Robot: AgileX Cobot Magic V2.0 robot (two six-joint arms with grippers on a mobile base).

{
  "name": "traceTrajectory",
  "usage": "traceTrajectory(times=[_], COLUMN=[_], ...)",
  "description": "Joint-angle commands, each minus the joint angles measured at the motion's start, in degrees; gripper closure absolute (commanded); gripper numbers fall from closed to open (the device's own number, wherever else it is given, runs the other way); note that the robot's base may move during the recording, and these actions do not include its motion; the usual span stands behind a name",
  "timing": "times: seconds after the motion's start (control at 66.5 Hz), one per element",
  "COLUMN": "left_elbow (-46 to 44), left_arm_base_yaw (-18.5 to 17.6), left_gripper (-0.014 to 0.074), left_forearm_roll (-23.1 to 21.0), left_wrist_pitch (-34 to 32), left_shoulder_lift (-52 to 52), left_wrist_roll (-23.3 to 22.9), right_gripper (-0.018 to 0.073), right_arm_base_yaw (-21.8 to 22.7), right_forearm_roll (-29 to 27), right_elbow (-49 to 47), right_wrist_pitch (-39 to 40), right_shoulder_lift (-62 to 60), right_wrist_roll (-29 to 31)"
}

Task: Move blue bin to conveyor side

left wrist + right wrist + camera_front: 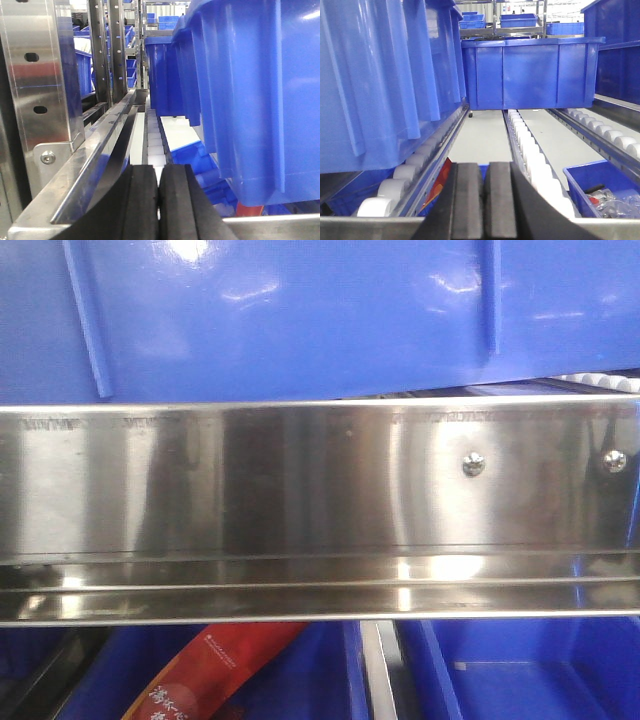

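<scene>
The blue bin (300, 310) sits on the conveyor (300, 480), its ribbed wall filling the top of the front view just behind the shiny steel side rail. Its bottom edge runs slightly tilted against the rail, lower at the left and lifted at the right, where pale rollers (600, 380) show beneath it. In the right wrist view the bin stands at the left, resting on the left-hand roller lane close to that edge of the frame.

The left end effector (159, 200) has its black pads pressed together on nothing, with the bin close by on its right but not touching. The right end effector (484, 200) is likewise closed and empty, with the bin near on its left.

Farther along the rollers stands a second blue crate (530, 75), well apart from the task's bin. Below the conveyor are lower bins: one holds a red packet (215, 670), and another at the near right holds small clear-wrapped items (605, 190).

By my reading the move is largely done: the bin appears already against the conveyor's side and neither arm holds it. What may be left is squaring it to the rail and drawing the arms clear.
</scene>
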State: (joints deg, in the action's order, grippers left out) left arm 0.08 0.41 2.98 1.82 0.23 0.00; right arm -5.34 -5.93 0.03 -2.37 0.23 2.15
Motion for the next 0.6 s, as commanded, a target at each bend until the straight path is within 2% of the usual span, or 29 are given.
traceTrajectory(times=[0.0,0.587], left_elbow=[-0.08,-0.08], left_arm_base_yaw=[0.04,0.04], left_gripper=[0.061,0.061], left_forearm_roll=[0.29,0.29], left_wrist_pitch=[-1.05,-1.05], left_shoulder_lift=[-0.23,-0.23], left_wrist_roll=[-0.65,-0.65], right_gripper=[0.0648,0.0648], right_arm_base_yaw=[0.27,0.27], right_forearm_roll=[0.16,0.16], right_elbow=[-0.03,-0.03], right_wrist_pitch=[1.22,1.22], right_shoulder_lift=[-0.23,-0.23], right_wrist_roll=[0.42,0.42])
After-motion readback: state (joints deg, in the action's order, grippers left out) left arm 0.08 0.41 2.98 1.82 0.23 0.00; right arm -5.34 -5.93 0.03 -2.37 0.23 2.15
